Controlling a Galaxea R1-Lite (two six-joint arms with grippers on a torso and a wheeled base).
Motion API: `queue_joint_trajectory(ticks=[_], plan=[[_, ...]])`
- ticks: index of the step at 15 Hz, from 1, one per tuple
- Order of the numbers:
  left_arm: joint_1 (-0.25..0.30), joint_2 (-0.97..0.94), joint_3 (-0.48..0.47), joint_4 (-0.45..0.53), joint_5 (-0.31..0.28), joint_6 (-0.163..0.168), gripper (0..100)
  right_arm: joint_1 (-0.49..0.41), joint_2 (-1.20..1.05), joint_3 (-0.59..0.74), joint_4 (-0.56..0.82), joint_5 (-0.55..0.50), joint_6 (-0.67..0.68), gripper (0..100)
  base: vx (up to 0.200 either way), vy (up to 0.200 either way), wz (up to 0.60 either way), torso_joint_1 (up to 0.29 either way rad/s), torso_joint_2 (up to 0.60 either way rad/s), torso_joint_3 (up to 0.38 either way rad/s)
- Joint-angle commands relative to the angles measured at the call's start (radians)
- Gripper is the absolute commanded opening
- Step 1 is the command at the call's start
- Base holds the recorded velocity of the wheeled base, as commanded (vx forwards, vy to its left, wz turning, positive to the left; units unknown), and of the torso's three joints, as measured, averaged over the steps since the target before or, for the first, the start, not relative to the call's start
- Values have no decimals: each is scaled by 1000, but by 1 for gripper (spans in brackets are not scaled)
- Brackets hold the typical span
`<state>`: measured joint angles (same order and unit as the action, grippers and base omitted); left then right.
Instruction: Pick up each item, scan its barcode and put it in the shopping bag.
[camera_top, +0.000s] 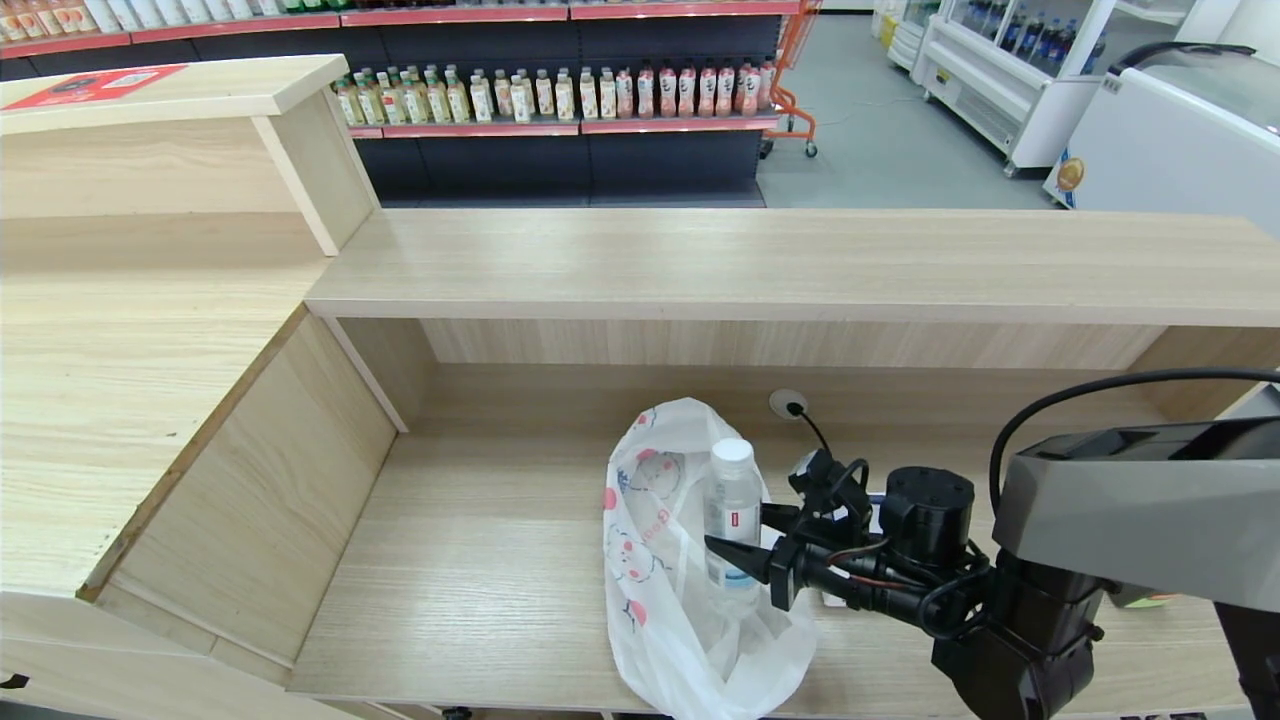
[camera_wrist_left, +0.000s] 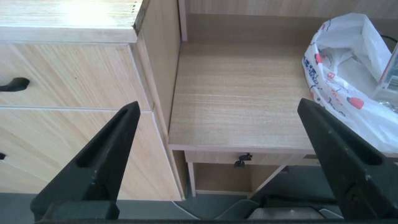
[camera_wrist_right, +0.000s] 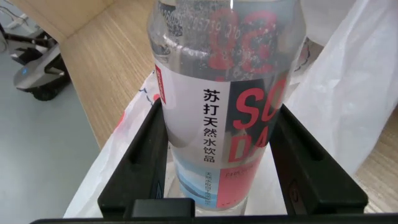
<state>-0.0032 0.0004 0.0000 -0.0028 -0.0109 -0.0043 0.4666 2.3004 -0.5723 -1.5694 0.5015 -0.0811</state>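
Right claw (camera_top: 742, 535) gripped the water bottle (camera_top: 732, 495) upright in the open shopping bag (camera_top: 650, 570) on the desk (camera_top: 480, 570); left claw (camera_wrist_left: 219, 106) gaped wide, empty. Risk: released high, bottle could topple as limp plastic gave.

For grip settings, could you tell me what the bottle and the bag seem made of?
Clear white-capped drink bottle: probably glossy plastic, with highlights and liquid showing through. White printed shopping bag: apparently thin plastic film, translucent and crinkled.
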Motion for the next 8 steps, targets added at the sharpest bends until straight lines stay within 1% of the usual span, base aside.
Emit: queue_joint_trajectory(ticks=[1, 8], plan=[[0, 0, 0, 0, 0, 0, 100, 7, 11, -4, -1, 0, 17, 0, 0, 0, 0, 0, 0, 0], [0, 1, 0, 0, 0, 0, 100, 12, 31, 0, -1, 5, 11, 0, 0, 0, 0, 0, 0, 0]])
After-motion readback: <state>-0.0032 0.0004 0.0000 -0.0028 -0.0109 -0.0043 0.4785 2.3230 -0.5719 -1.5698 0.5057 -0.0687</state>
